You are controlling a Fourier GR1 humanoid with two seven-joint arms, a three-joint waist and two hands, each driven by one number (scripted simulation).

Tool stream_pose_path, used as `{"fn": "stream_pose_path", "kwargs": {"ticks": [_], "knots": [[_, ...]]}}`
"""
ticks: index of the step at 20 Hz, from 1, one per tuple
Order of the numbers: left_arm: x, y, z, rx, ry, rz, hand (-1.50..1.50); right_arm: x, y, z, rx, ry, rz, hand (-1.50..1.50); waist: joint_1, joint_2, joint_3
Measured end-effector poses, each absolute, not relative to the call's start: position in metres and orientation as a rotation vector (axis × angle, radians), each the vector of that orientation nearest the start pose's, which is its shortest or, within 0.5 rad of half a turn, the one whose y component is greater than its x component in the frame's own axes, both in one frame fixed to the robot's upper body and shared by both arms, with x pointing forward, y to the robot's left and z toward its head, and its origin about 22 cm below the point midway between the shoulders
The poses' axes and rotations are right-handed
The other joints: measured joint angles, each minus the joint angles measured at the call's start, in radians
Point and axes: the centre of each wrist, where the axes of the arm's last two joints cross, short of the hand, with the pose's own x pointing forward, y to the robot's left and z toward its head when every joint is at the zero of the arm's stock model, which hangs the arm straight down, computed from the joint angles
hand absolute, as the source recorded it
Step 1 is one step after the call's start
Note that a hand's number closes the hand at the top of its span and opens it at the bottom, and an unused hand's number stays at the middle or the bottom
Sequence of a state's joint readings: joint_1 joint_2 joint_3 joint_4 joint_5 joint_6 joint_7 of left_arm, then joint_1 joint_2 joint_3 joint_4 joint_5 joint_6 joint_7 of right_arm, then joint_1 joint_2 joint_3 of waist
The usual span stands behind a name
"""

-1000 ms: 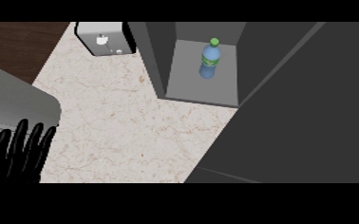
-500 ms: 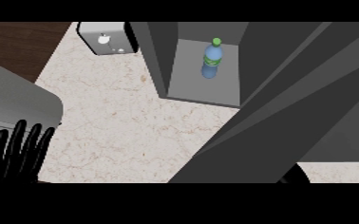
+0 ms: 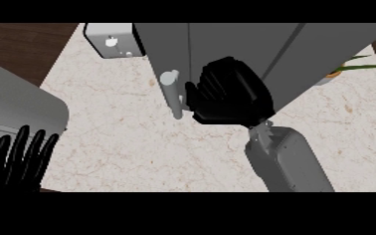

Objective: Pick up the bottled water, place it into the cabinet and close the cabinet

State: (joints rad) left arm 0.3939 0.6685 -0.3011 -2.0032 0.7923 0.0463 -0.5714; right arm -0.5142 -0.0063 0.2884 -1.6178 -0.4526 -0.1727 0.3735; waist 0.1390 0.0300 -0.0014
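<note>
Head view: the cabinet (image 3: 242, 50) stands at the back of the marbled bench (image 3: 125, 129) with its grey doors shut, a pale handle (image 3: 173, 92) on the front, and the right hand (image 3: 229, 93) is in front of the door just right of that handle, fingers (image 3: 197, 95) curled toward it, w/ the grey forearm (image 3: 288, 162) coming up from the lower edge. The bottled water is not visible, so I cannot tell where it is. The left hand (image 3: 23, 160) rests open at the lower left corner, fingers up, beside a grey appliance (image 3: 26, 107); a small white box (image 3: 112, 40) sits at the back left of the cabinet, and green leaves (image 3: 352, 64) show at the right edge.
</note>
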Motion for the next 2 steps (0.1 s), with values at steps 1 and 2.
{"fn": "stream_pose_path", "kwargs": {"ticks": [1, 2], "knots": [[0.1378, 0.2873, 0.0522, -0.400, -1.902, 0.124, -1.50, 0.3081, -0.0970, 0.1372, 0.635, -1.505, 0.141, 1.50, -0.007, -0.004, 0.003], [0.1380, 0.2886, 0.0497, -0.400, -1.902, 0.128, -1.50, 0.3131, -0.0935, 0.1364, 0.633, -1.498, 0.131, 1.50, -0.014, -0.009, 0.006]]}}
